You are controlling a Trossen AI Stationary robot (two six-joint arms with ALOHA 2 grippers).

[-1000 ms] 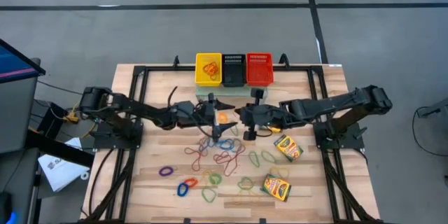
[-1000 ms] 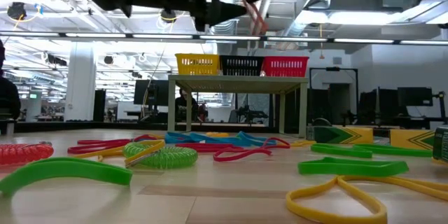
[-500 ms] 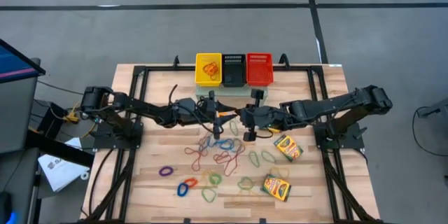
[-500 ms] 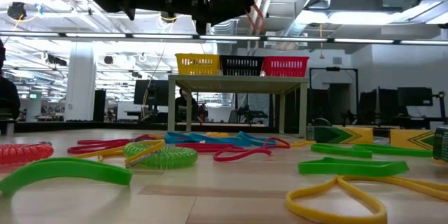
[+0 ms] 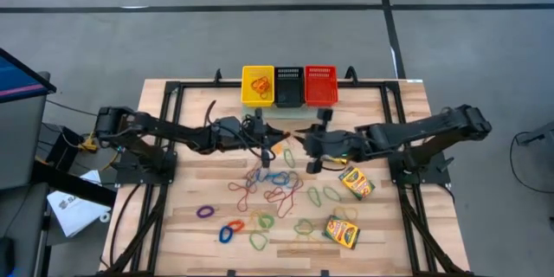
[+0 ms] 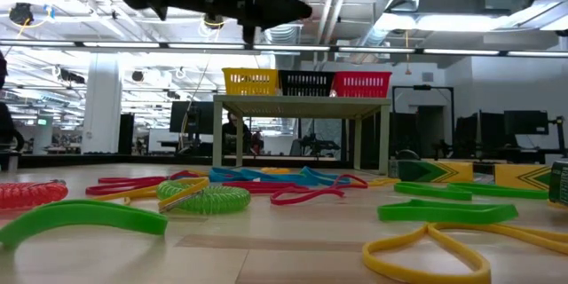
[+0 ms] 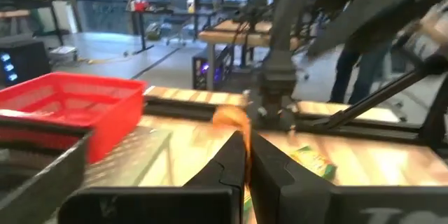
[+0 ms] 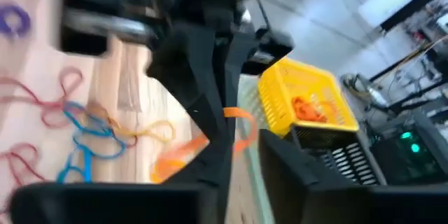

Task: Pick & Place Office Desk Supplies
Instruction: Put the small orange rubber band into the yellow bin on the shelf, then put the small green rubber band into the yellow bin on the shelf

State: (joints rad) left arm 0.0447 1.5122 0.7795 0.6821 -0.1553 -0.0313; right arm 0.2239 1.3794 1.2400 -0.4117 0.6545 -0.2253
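Note:
An orange rubber band (image 7: pixel 229 119) hangs in the air above the middle of the table, and my left gripper (image 5: pixel 279 139) is shut on it. My right gripper (image 5: pixel 305 146) stands open just to the right of it, facing the left gripper; the right wrist view shows a gap between its fingers (image 8: pixel 210 157), with the band (image 8: pixel 239 116) close to them. I cannot tell whether a finger touches it. Many coloured rubber bands (image 5: pixel 273 189) lie flat on the table below. Three yellow-and-green crayon boxes (image 5: pixel 355 182) (image 5: pixel 342 231) lie flat on the table's right. My left gripper pinches the orange rubber band (image 7: pixel 242 137) between its two fingers. The fingers come level from the table's left side. The band is lifted clear of the table, and its free loop (image 8: pixel 180 159) droops slack beyond the fingertips.
A yellow basket (image 5: pixel 257 85) with orange bands in it, a black basket (image 5: pixel 288 86) and a red basket (image 5: pixel 320 85) stand in a row on a small raised stand at the far edge. A black frame (image 5: pixel 164 95) runs around the tabletop.
My left gripper has shut on the orange rubber band, which my right gripper had been holding up. My right gripper has drawn back a little toward the table's right edge. The band stays in the air with the left gripper.

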